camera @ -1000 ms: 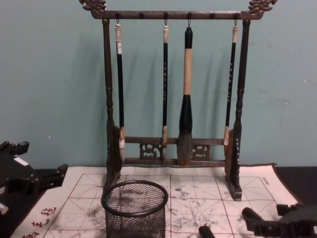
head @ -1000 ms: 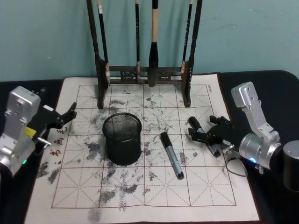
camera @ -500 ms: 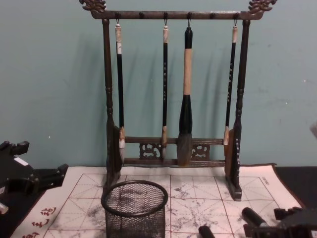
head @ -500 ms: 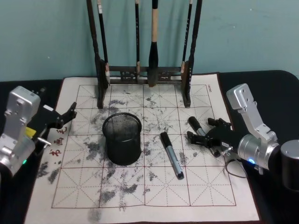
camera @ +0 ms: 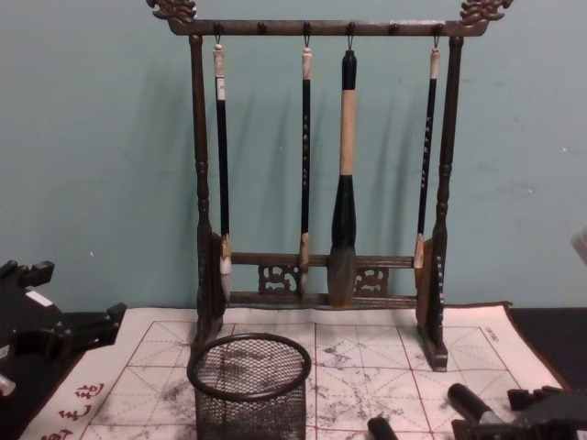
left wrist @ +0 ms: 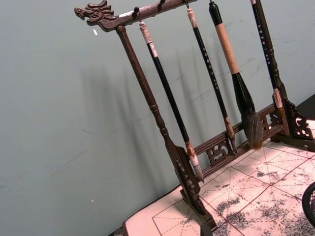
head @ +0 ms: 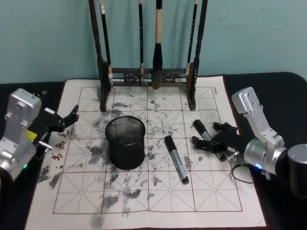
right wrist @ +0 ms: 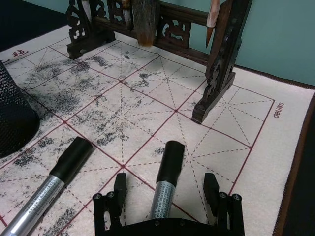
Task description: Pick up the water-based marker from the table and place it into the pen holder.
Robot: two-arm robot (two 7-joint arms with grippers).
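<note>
Two black-capped silver markers lie on the gridded mat [head: 158, 196]. One marker [head: 176, 159] rests near the middle, right of the black mesh pen holder [head: 125, 142]. The other marker [head: 199, 127] lies further right. My right gripper [head: 207, 134] is open and low over the mat, one finger on each side of that marker's barrel. In the right wrist view the straddled marker [right wrist: 166, 172] runs between the fingertips [right wrist: 118, 187], apart from both, with the middle marker [right wrist: 54, 182] beside it. My left gripper [head: 69, 122] is parked open at the mat's left edge.
A tall dark wooden brush rack [head: 148, 72] with several hanging brushes stands at the back of the mat, behind the pen holder [camera: 249, 385]. Its right foot [right wrist: 216, 93] is just beyond the right gripper. The front of the mat is bare.
The right gripper has slid a little forward and left along the right marker. Both markers, the pen holder and the left arm have stayed put.
</note>
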